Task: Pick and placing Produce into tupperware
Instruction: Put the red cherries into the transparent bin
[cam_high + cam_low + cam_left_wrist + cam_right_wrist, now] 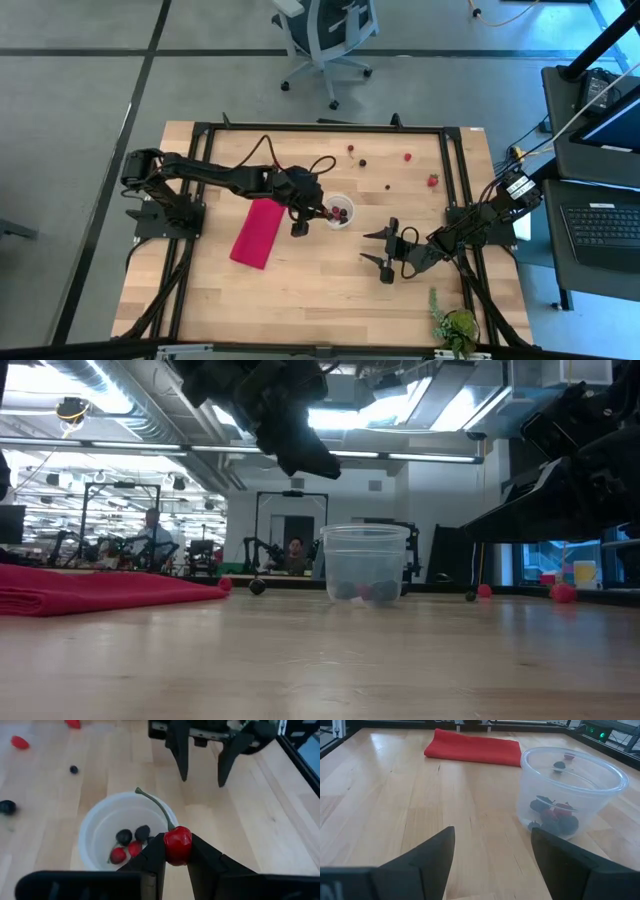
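The tupperware, a small clear round cup [349, 203] [366, 563] [570, 790], stands on its base in the middle of the table with several dark and red fruits in it [131, 845]. My left gripper [324, 212] [177, 846] hangs above the cup's left rim, shut on a red cherry [177, 844]. My right gripper [373, 249] [492, 850] stands open near the table, right of the cup, with nothing between its fingers. Loose produce [408, 156] [432, 181] lies on the far part of the table. My left gripper pinches the cherry's round body [177, 851] between its two fingertips, one on each side. The fingers slant down from the table's left. The cherry is lifted clear above the cup's rim, and its green stem [156, 804] sticks out forward over the cup's opening.
A folded magenta cloth [257, 232] [475, 747] lies flat left of the cup, under the left arm. A green leafy plant [455, 325] stands at the near right corner. More small fruits [351, 149] [388, 188] are scattered beyond the cup. People show in the room behind.
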Controlling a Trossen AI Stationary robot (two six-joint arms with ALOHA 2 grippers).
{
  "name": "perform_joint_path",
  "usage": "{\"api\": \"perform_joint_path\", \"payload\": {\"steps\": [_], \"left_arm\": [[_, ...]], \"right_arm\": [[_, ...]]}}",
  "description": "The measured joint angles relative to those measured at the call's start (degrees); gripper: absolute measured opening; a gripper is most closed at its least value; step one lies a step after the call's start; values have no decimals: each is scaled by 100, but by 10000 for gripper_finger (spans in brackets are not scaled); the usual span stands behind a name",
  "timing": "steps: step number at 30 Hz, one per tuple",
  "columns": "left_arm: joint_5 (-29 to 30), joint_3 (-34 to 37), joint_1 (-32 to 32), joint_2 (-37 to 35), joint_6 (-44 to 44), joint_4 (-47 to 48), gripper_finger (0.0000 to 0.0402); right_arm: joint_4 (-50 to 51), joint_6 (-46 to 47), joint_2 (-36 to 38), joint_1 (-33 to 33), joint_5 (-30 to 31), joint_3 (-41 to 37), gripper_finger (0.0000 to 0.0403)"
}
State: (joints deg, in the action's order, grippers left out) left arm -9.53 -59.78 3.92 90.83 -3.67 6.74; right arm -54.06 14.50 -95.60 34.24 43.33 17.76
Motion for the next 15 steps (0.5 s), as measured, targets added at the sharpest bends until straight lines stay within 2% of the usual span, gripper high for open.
{"api": "perform_joint_path", "payload": {"steps": [15], "left_arm": [[282, -851, 210, 1165, -309, 7, 58]], "right_arm": [[-4, 26, -1, 0, 0, 0, 264]]}}
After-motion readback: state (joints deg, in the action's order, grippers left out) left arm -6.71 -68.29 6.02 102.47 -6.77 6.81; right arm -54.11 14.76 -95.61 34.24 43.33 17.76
